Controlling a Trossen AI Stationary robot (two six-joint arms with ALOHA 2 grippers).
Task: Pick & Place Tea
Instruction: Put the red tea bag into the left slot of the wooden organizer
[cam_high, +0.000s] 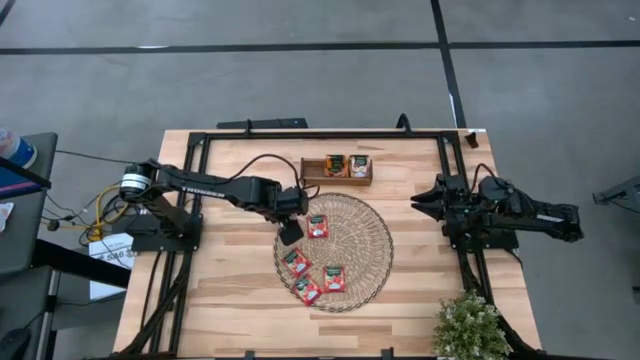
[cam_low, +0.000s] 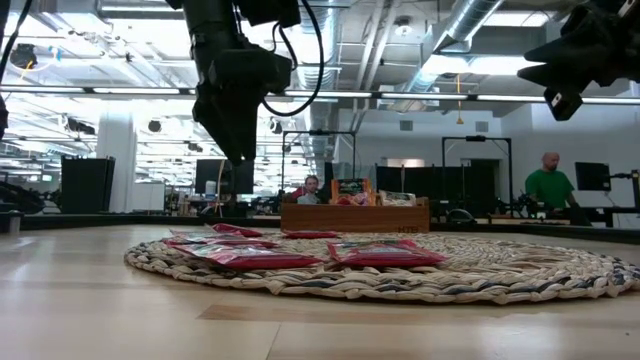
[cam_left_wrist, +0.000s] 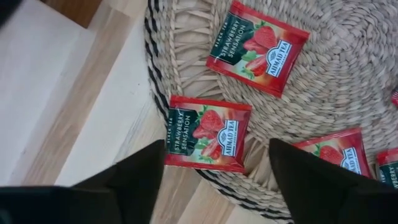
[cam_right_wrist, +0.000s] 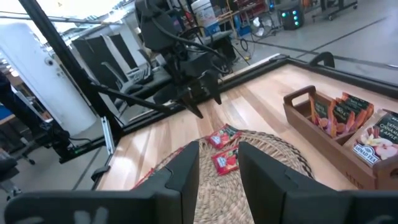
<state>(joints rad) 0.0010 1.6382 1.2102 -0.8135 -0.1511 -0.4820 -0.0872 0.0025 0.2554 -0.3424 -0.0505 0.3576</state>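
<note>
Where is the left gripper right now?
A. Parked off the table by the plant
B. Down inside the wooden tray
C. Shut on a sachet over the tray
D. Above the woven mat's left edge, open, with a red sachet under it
D: the left gripper hangs with fingers spread over the left rim of the woven mat, and its wrist view shows a red tea sachet lying between the fingers, not gripped.

Red tea sachets (cam_high: 317, 226) flat on woven mat (cam_high: 372, 240)
</note>
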